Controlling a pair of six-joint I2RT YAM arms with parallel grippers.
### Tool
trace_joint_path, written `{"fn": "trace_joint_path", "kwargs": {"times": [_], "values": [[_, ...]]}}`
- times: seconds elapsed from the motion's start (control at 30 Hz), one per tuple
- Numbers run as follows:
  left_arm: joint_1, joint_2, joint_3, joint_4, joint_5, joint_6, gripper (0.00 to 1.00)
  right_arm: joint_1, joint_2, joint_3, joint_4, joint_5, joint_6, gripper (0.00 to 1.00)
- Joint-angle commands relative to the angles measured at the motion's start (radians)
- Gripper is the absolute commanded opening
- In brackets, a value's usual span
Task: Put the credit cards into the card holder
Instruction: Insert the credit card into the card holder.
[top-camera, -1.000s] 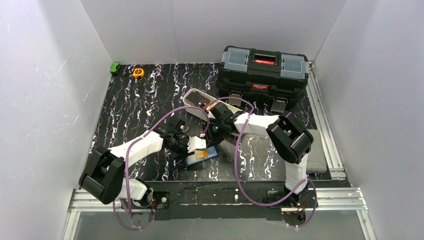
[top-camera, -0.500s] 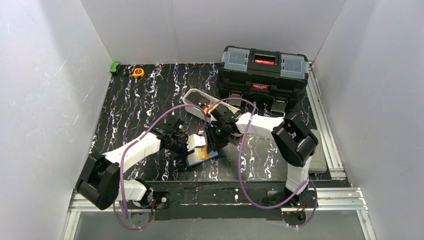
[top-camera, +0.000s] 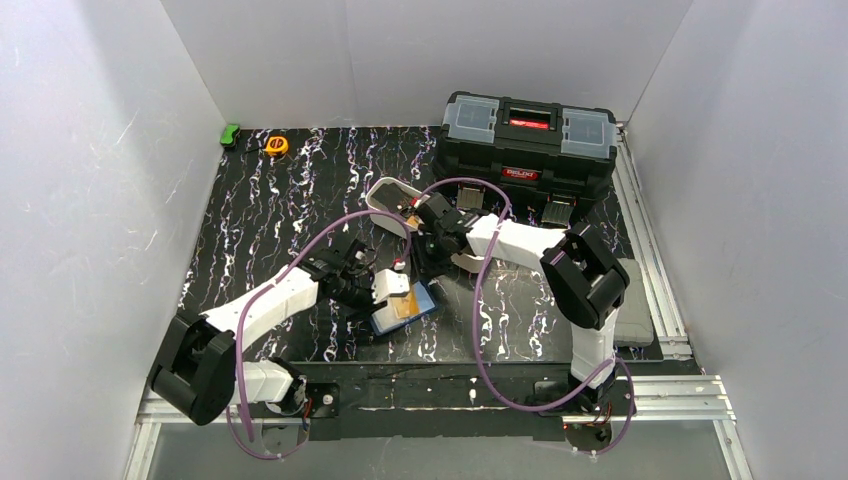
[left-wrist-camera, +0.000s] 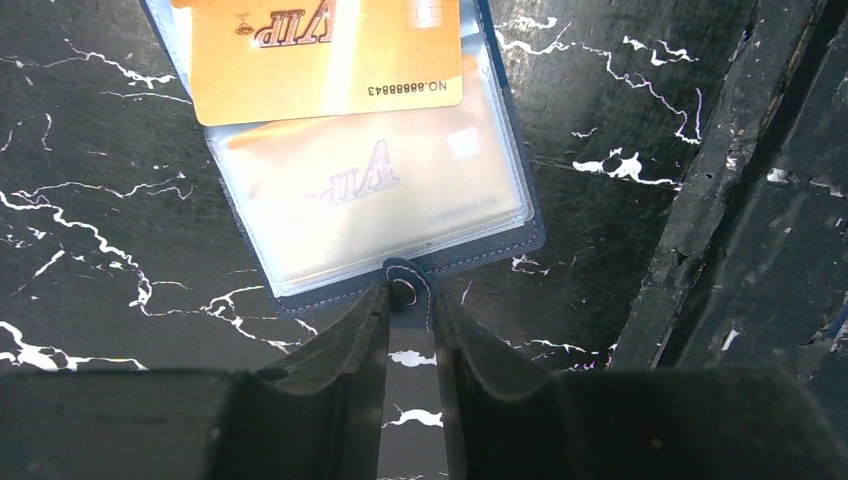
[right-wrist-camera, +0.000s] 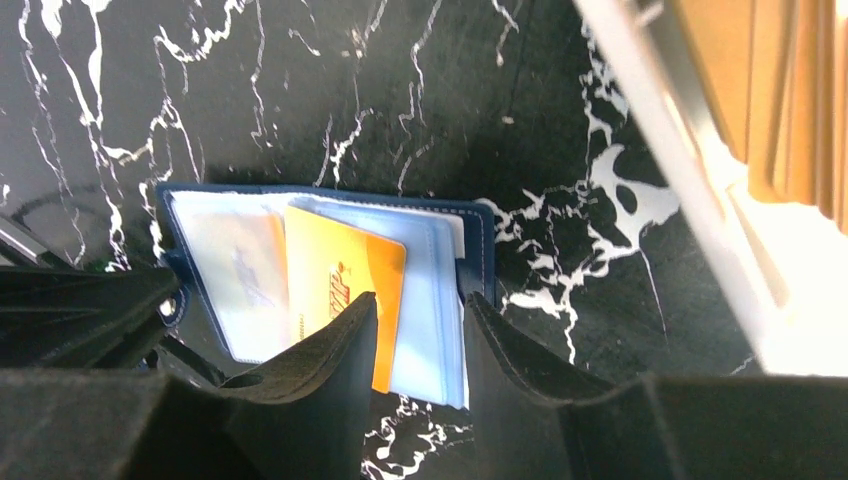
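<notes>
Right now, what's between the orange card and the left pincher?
In the left wrist view, between the orange card and the left gripper lies the card holder's clear pocket with a second gold card inside.

Navy card holder (right-wrist-camera: 480, 240) lies open, orange credit card (right-wrist-camera: 345, 270) on its sleeves.

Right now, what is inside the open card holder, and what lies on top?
Inside the card holder, a pale card marked VIP shows through a clear sleeve. An orange card lies over the sleeves further along; anything beneath it is covered and cannot be seen.
</notes>
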Motion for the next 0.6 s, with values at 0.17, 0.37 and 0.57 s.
{"fn": "trace_joint_path", "kwargs": {"times": [0.17, 0.37, 0.57], "values": [[0.006, -0.061, -0.055, 0.02, 0.014, 0.019, 0.21, 0.015, 0.087, 0.135, 0.034, 0.002, 0.011, 0.44], [0.005, -0.058, -0.062, 0.04, 0.01, 0.026, 0.2, 0.021, 0.13, 0.15, 0.065, -0.038, 0.028, 0.44], [0.005, -0.049, -0.061, 0.045, 0.008, 0.03, 0.2, 0.033, 0.147, 0.173, 0.075, -0.057, 0.024, 0.43]]}}
